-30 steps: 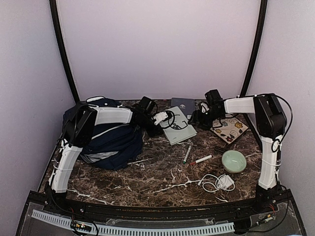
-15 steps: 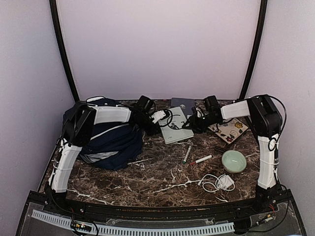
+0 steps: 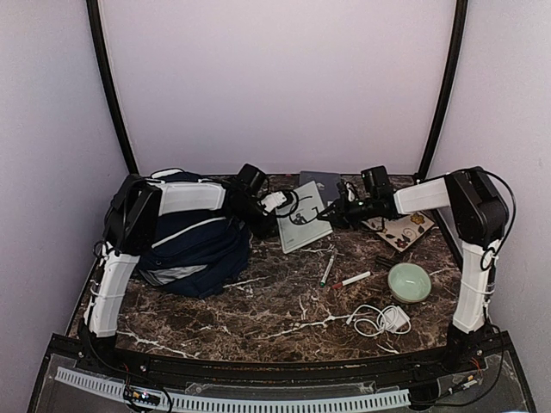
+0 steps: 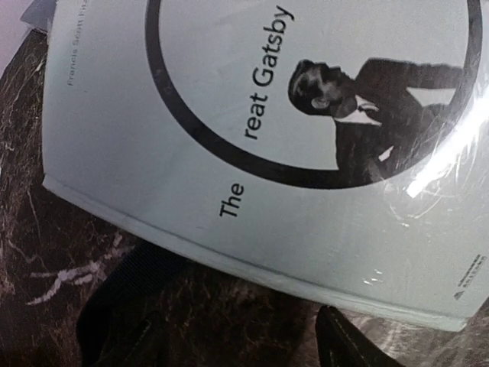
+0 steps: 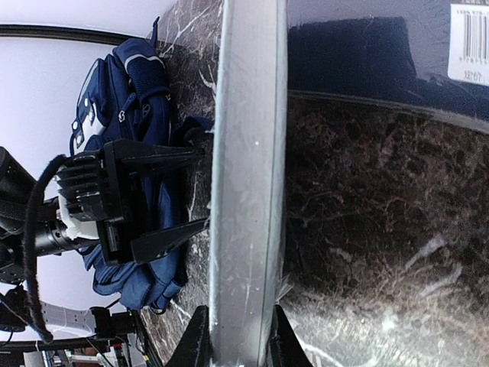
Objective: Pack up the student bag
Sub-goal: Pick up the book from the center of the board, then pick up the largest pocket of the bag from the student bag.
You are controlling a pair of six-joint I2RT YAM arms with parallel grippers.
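The student bag (image 3: 191, 245), a navy backpack with white trim, lies at the left and also shows in the right wrist view (image 5: 126, 92). A pale green book, "The Great Gatsby" (image 3: 302, 227) (image 4: 252, 130), stands tilted up beside it. My right gripper (image 3: 331, 216) (image 5: 238, 340) is shut on the book's right edge, seen edge-on (image 5: 248, 168). My left gripper (image 3: 276, 203) (image 4: 229, 340) is open at the book's left side. Its fingertips (image 5: 179, 157) are spread just short of the book's edge, and nothing is between them.
A dark book (image 3: 320, 182) (image 5: 382, 53) lies at the back and a sticker-covered notebook (image 3: 401, 227) sits under the right arm. Two pens (image 3: 328, 268) (image 3: 351, 280), a green bowl (image 3: 408, 281) and a white charger with cable (image 3: 381, 319) lie on the marble table (image 3: 258, 301).
My right gripper moved left to the green book and shut on its edge, tilting it up. My left gripper's jaws widened at the book's other side.
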